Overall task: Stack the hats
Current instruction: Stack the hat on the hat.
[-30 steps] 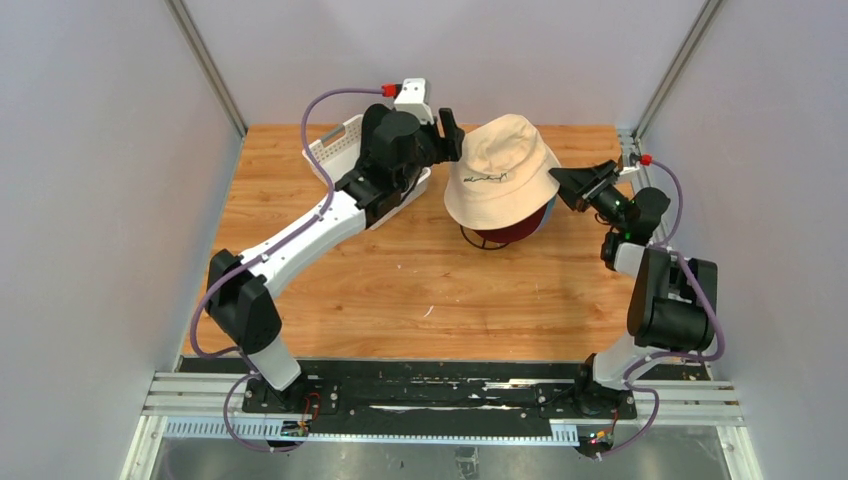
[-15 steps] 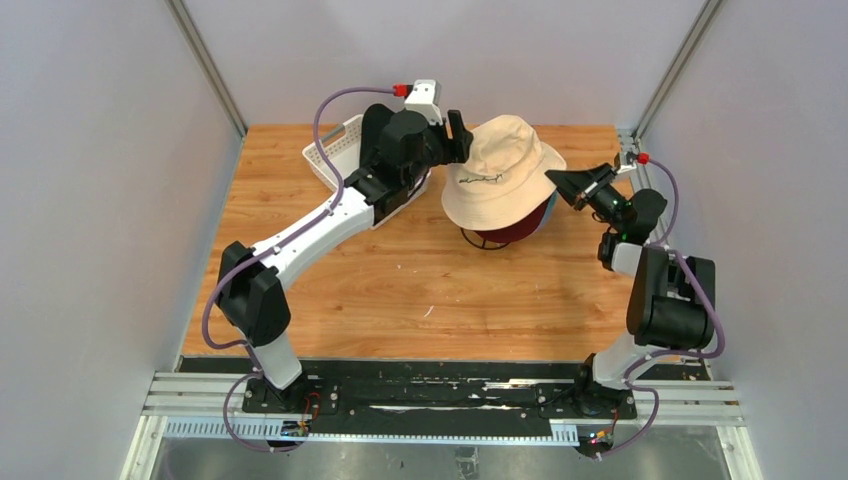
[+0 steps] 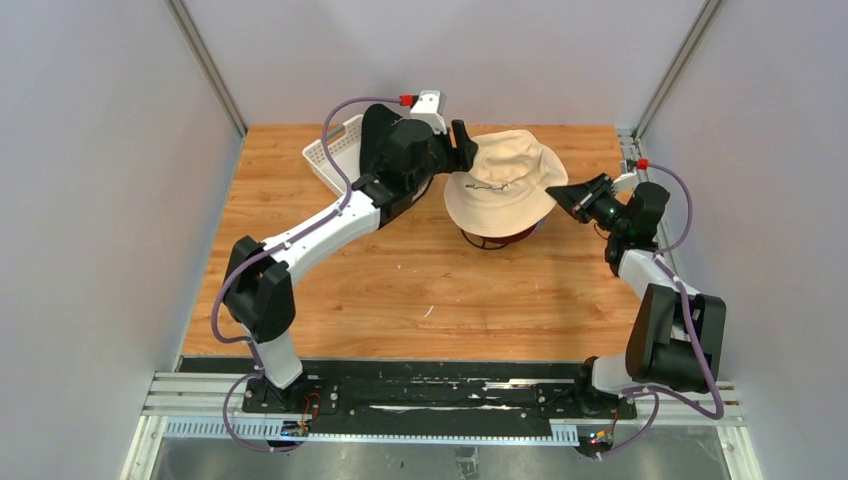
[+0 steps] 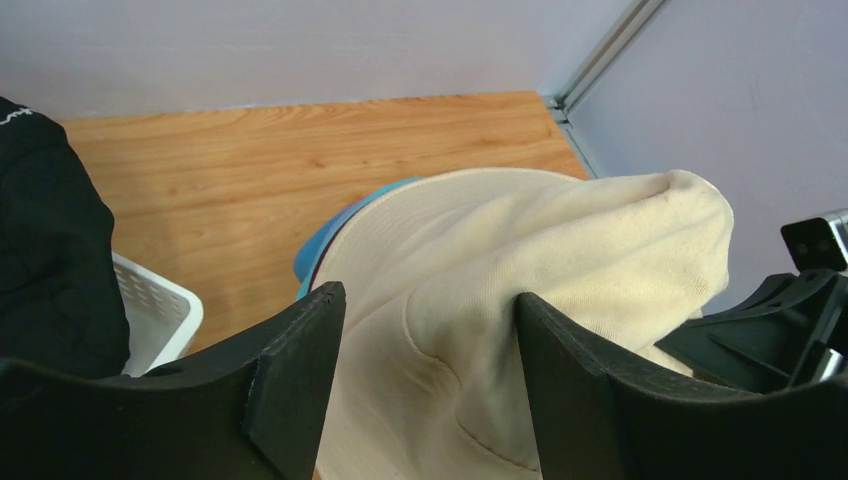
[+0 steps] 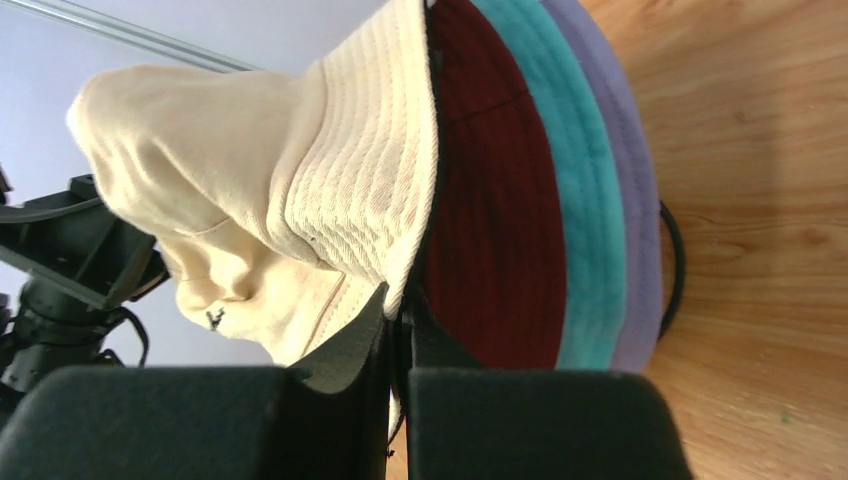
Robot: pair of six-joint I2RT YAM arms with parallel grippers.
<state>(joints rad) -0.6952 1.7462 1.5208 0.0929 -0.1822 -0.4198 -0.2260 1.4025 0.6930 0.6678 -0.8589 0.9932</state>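
A beige hat (image 3: 505, 185) sits on top of a stack of hats on a black wire stand (image 3: 482, 243). In the right wrist view, dark red (image 5: 490, 230), teal (image 5: 590, 200) and lavender (image 5: 635, 180) brims show under it. My right gripper (image 5: 400, 305) is shut on the beige brim's edge at the stack's right side (image 3: 562, 196). My left gripper (image 4: 425, 330) is open astride the beige crown (image 4: 560, 250), one finger against the fabric. A blue brim (image 4: 340, 215) peeks out behind. A black hat (image 4: 40, 230) lies in the basket.
A white lattice basket (image 3: 335, 160) stands at the back left, partly under my left arm. Grey walls close the table on three sides, with a metal post (image 3: 665, 70) at the back right. Bare wooden tabletop (image 3: 420, 290) lies in front of the stack.
My right gripper has shut on the beige brim. The beige hat has come down from a raised, tilted pose onto the stack. My left gripper has shifted right with the crown.
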